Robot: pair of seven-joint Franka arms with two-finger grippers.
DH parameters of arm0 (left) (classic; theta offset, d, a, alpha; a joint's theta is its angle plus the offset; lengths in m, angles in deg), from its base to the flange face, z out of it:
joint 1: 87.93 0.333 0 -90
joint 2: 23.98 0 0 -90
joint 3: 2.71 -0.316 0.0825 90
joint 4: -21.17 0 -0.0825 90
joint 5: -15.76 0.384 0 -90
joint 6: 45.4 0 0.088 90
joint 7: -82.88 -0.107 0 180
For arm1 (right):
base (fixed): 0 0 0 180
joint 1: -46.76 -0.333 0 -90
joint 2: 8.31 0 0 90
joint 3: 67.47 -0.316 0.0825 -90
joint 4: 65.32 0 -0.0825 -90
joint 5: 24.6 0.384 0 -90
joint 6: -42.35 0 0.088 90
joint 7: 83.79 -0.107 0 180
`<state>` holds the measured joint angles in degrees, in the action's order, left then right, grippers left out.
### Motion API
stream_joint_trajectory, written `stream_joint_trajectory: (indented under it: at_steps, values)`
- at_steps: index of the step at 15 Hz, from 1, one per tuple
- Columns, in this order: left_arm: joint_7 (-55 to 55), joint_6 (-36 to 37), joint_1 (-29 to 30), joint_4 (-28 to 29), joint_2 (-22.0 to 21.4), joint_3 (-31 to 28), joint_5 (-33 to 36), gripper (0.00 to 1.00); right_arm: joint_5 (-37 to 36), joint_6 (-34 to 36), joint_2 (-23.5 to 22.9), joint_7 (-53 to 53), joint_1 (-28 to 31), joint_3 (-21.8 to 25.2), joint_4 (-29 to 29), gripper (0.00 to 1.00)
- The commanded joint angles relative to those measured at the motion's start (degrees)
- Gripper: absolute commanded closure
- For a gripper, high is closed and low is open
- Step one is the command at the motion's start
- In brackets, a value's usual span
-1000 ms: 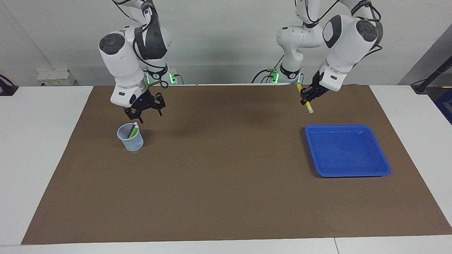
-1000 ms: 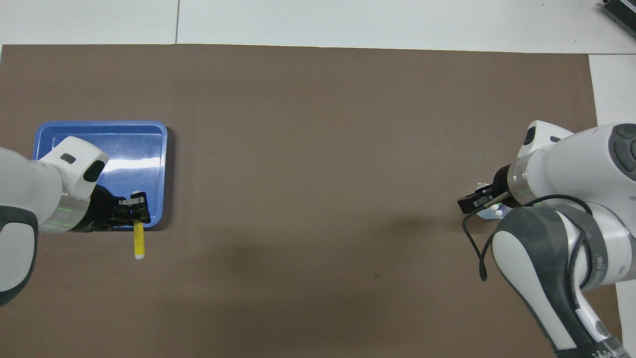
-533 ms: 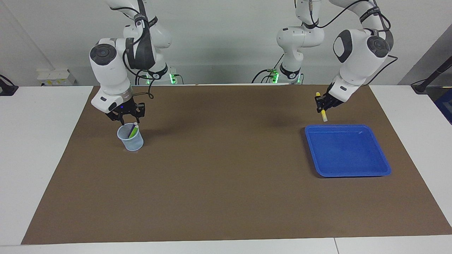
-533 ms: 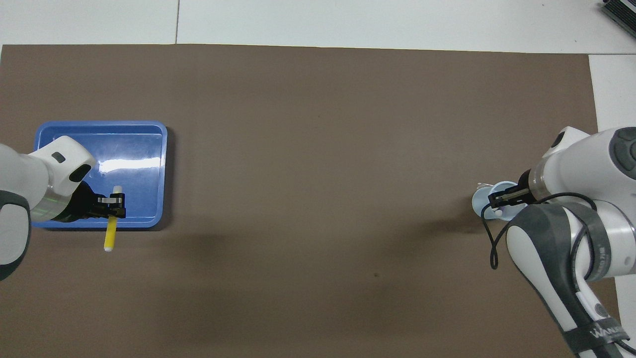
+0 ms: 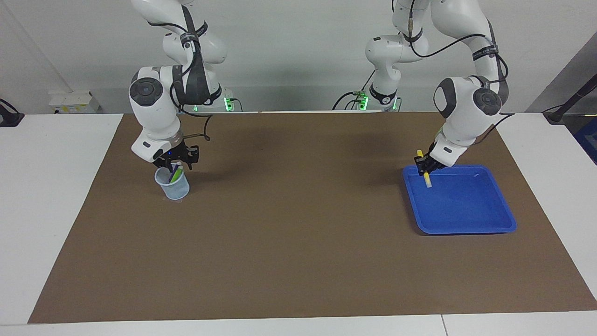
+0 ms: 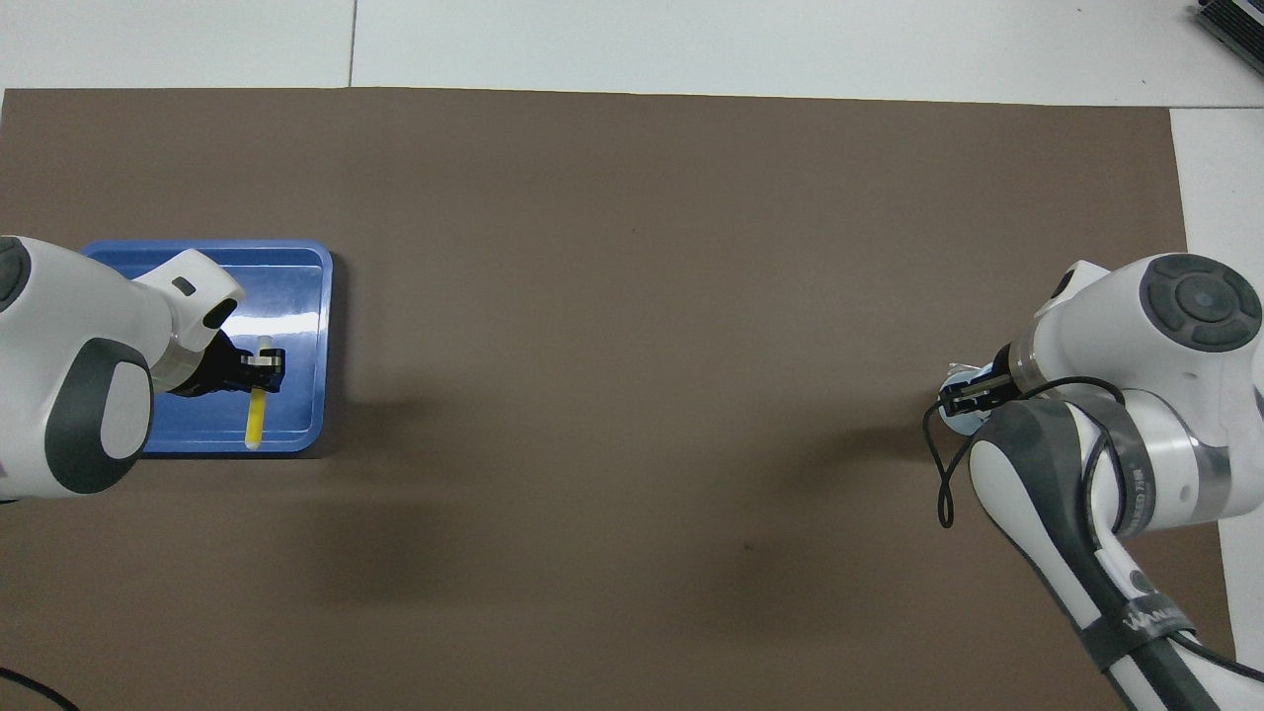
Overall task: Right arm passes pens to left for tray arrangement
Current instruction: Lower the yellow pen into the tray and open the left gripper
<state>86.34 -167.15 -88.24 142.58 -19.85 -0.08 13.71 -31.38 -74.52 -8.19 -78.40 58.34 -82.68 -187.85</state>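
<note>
The left claw (image 5: 425, 165) is clamping the yellow pen (image 5: 426, 176) near its upper end. The pen is tilting, with its whitish tip pointing down into the blue tray (image 5: 466, 205). The claw is hanging low over the tray corner nearer the robots. Whether the tip is touching the tray floor cannot be told. The tray is lying toward the left arm's end of the tabletop (image 5: 51, 196), on the brown mat (image 5: 298, 252).

The right claw (image 5: 176, 164) is sitting at the mouth of the translucent cup (image 5: 173, 187), directly over the green pen (image 5: 176, 174) and the purple pen (image 5: 172, 173), which are leaning inside it. This claw is not gripping a pen yet. The cup is standing on the mat toward the right arm's end.
</note>
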Motion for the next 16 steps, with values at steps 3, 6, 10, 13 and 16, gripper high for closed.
stream_joint_trajectory:
  at_steps: [3, 6, 10, 13, 16]
  values:
    - [-0.6, -6.4, 1.5, -0.6, 5.4, 0.4, 2.8, 1.0, -1.8, -4.0, 1.2, 3.3, 0.9, -0.2, -3.9, 0.43]
    - [-0.6, -8.4, 1.9, -1.1, 7.7, 0.4, 4.4, 1.0, -2.0, -4.0, 1.1, 3.3, 1.0, -0.2, -3.9, 0.46]
    - [-0.5, -12.4, 2.0, -1.1, 10.4, 0.4, 4.8, 1.0, -3.1, -4.0, 1.1, 3.4, 1.1, -0.1, -3.9, 0.56]
    - [-0.3, -14.6, 2.1, -1.0, 11.8, 0.4, 6.0, 1.0, -3.3, -4.0, 1.2, 3.6, 1.7, -0.2, -4.2, 0.56]
    - [-0.4, -15.2, 2.0, -1.0, 12.3, 0.4, 6.2, 1.0, -3.3, -4.0, 1.2, 3.7, 1.8, -0.2, -4.3, 0.58]
